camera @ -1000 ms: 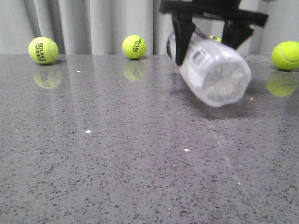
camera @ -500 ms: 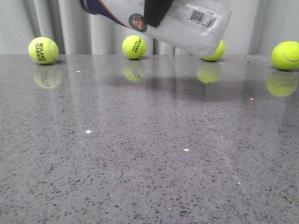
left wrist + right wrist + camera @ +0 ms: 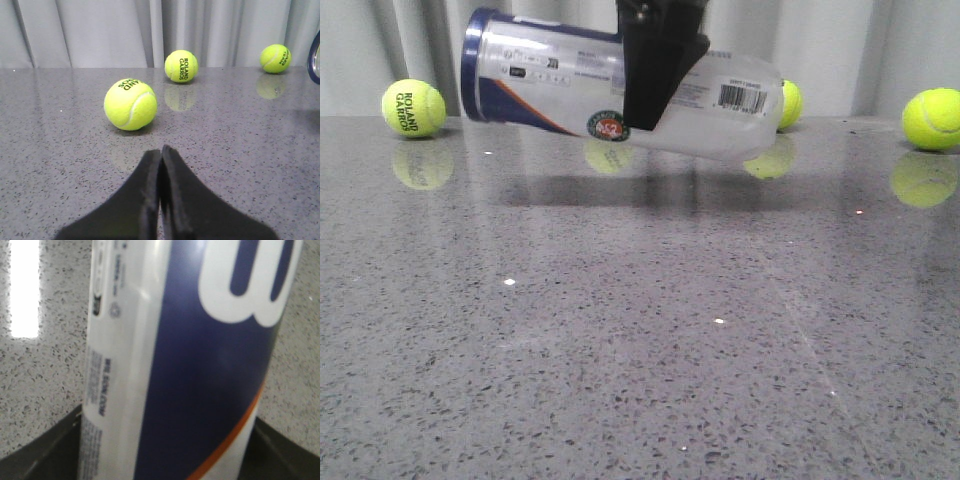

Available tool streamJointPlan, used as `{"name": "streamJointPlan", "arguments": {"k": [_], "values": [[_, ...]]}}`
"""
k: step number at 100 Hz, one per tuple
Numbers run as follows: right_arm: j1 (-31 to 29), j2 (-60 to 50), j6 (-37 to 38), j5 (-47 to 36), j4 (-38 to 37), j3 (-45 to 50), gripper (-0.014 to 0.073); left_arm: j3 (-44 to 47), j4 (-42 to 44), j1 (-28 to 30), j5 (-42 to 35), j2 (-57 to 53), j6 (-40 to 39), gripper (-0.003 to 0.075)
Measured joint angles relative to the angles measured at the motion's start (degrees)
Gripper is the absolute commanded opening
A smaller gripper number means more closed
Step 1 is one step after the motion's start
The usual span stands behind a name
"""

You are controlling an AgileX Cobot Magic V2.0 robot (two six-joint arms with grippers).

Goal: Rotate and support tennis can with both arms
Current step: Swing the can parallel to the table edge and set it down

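The tennis can (image 3: 560, 85) hangs nearly level above the grey table, navy band to the left, barcode end to the right, tilted slightly down to the right. My right gripper (image 3: 655, 80) is shut on its middle from above. In the right wrist view the can (image 3: 190, 360) fills the frame between the black fingers (image 3: 45, 450). My left gripper (image 3: 161, 152) is shut and empty, low over the table, well away from the can; only the can's navy rim (image 3: 315, 60) shows at the edge of the left wrist view.
Tennis balls lie at the table's back: one far left (image 3: 413, 108), one far right (image 3: 931, 118), one behind the can's right end (image 3: 788, 103). In the left wrist view, balls lie ahead of the fingers (image 3: 130, 104), (image 3: 181, 65), (image 3: 274, 58). A curtain hangs behind.
The can has swung from end-on to sideways, then dropped lower and shifted left, still in my right gripper. The ball behind the can's middle is now hidden.
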Motion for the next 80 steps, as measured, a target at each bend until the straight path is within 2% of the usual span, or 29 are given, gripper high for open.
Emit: {"name": "streamJointPlan", "arguments": {"k": [49, 58, 69, 73, 80], "values": [[1.2, 3.4, -2.7, -0.2, 0.0, 1.5, 0.0376, 0.0, 0.0, 0.0, 0.0, 0.0, 0.0, -0.0020], [1.2, 3.4, -2.7, -0.2, 0.0, 1.7, 0.0456, 0.0, 0.0, 0.0, 0.0, 0.0, 0.0, -0.0020], [1.2, 3.4, -2.7, -0.2, 0.0, 1.7, 0.0624, 0.0, 0.0, 0.0, 0.0, 0.0, 0.0, -0.0020], [1.2, 3.4, -2.7, -0.2, 0.0, 1.7, 0.0661, 0.0, 0.0, 0.0, 0.0, 0.0, 0.0, -0.0020], [1.2, 3.4, -2.7, -0.2, 0.0, 1.7, 0.0656, 0.0, 0.0, 0.0, 0.0, 0.0, 0.0, -0.0020]]}}
